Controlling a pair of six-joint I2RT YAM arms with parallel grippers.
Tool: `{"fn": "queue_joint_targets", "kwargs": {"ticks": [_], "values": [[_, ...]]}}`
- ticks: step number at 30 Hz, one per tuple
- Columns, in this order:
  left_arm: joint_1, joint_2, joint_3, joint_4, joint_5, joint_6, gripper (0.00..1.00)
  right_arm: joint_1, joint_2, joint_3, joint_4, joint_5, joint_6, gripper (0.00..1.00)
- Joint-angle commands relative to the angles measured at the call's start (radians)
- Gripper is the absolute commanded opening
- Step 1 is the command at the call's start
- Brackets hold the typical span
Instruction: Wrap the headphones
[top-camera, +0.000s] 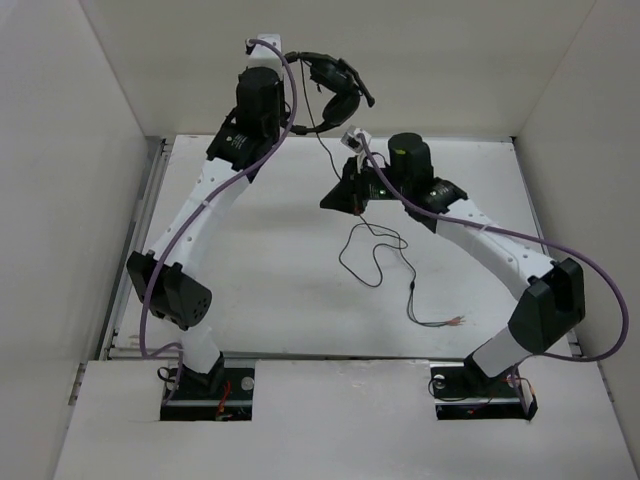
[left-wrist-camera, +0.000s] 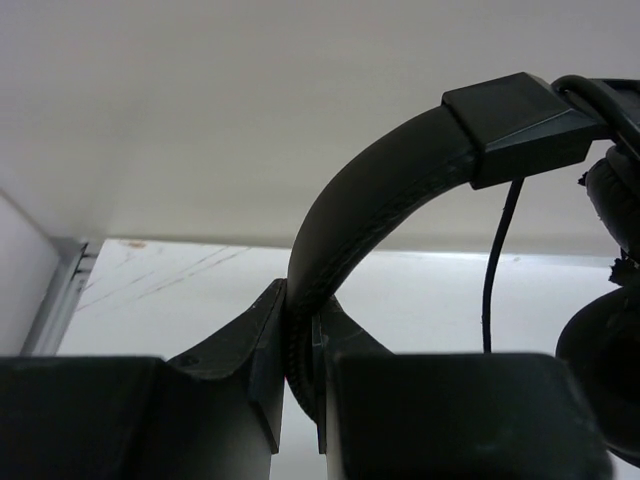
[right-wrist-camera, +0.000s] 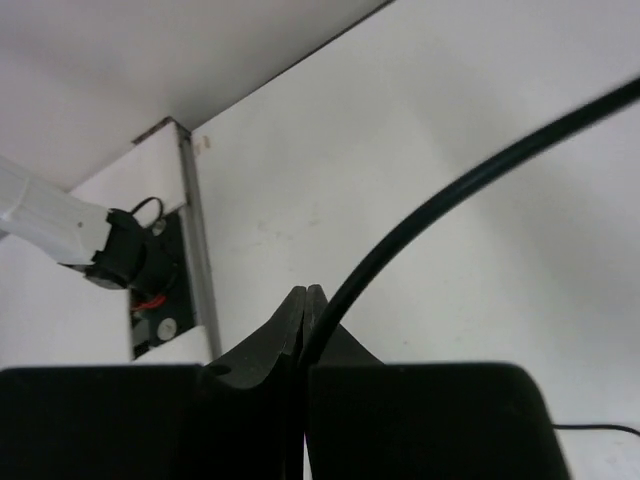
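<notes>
From above, I see the headphones (top-camera: 338, 88) held aloft, cord (top-camera: 375, 255) trailing slack onto the table (top-camera: 260, 285); it could snag. Left wrist: left gripper (left-wrist-camera: 300, 335) clamps the headband (left-wrist-camera: 350, 210) narrowly, so it may swivel. Right wrist: right gripper (right-wrist-camera: 304, 305) pinches the cord; tugging could slip it.

We are seeing the left arm (top-camera: 205, 215) and right arm (top-camera: 490, 245) wearing white shells, black joint housings and trailing purple cables (top-camera: 293, 100); the left tool (left-wrist-camera: 300, 345) and right tool (right-wrist-camera: 304, 310) are looking matte black.
</notes>
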Motion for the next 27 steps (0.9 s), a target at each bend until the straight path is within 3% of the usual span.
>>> {"fn": "queue_joint_targets", "kwargs": {"ticks": [1, 5, 9, 18, 23, 27], "values": [[0.006, -0.028, -0.049, 0.145, -0.078, 0.035, 0.0, 0.025, -0.056, 0.144, -0.251, 0.143, -0.325, 0.03], [-0.012, -0.04, -0.117, 0.145, -0.083, 0.055, 0.0, 0.057, -0.054, 0.256, -0.441, 0.309, -0.614, 0.03], [-0.038, -0.053, -0.175, 0.125, -0.072, 0.088, 0.0, 0.103, -0.048, 0.311, -0.502, 0.616, -0.943, 0.01], [-0.095, -0.071, -0.235, 0.016, -0.011, 0.134, 0.0, 0.074, -0.028, 0.361, -0.197, 0.981, -1.313, 0.01], [-0.11, -0.07, -0.221, -0.073, 0.044, 0.145, 0.0, 0.047, -0.022, 0.321, -0.008, 1.045, -1.449, 0.06], [-0.139, -0.08, -0.219, -0.127, 0.104, 0.15, 0.0, 0.024, -0.023, 0.298, 0.046, 1.033, -1.457, 0.11]]}}
